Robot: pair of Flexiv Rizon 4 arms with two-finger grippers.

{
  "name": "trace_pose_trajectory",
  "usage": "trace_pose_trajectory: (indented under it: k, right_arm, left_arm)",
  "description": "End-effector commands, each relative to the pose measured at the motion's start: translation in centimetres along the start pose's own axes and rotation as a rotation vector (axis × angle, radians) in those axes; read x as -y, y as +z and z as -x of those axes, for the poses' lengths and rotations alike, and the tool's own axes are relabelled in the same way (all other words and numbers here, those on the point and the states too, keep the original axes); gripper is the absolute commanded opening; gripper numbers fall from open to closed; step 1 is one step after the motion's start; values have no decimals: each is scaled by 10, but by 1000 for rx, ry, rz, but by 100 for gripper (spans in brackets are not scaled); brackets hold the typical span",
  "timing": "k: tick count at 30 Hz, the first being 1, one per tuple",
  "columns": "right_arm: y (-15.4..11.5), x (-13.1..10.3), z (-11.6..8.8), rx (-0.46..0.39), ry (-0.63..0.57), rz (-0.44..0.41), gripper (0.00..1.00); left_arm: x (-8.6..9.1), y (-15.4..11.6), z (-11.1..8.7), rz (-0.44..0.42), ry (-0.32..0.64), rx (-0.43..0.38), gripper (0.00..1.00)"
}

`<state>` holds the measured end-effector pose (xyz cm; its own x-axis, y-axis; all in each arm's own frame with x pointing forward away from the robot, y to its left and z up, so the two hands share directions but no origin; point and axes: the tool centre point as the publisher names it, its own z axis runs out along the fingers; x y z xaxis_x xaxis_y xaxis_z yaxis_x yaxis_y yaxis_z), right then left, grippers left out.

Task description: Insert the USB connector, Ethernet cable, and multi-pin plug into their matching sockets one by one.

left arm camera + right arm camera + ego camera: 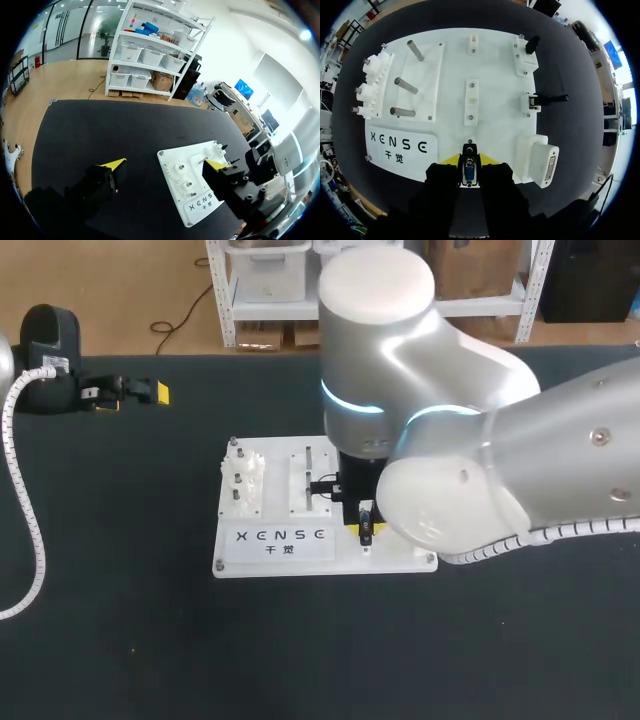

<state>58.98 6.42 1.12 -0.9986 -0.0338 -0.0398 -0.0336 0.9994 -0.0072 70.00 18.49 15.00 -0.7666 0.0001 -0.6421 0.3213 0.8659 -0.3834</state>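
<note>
A: Black matting covers the table (pixel 120 640), and a white board (pixel 495 75) of sockets lies near its middle. What are we holding?

B: Our right gripper (pixel 469 162) is clamped from both sides on what we judge to be the multi-pin plug (pixel 468 172). It is small and blue-faced, and hangs over the board.

A: And our other arm?

B: Our left gripper (pixel 164 164) sits well apart, raised over the table's far left, with its fingers spread and nothing between them.

A: Which step is this?

B: Probably the last insertion, not yet made. A multi-pin socket (pixel 549 170) sits in a white block (pixel 532 147) just beside us, and its face looks like a match. The next move means moving over to it, squaring the connector to it, and pressing straight in.
</note>
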Motion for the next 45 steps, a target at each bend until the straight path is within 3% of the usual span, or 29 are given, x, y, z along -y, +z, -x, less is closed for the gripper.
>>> trace_pose_trajectory:
  k: [1,27,45]
  right_arm:
    - [-1,3,-3,0,1,15,0]
    - [-60,-2,4,30,-47,4,0]
    - [-84,34,-8,-4,-62,24,0]
  left_arm:
    - [0,0,0,0,0,0,100]
    - [0,0,0,0,0,0,100]
    - [0,0,0,0,0,0,100]
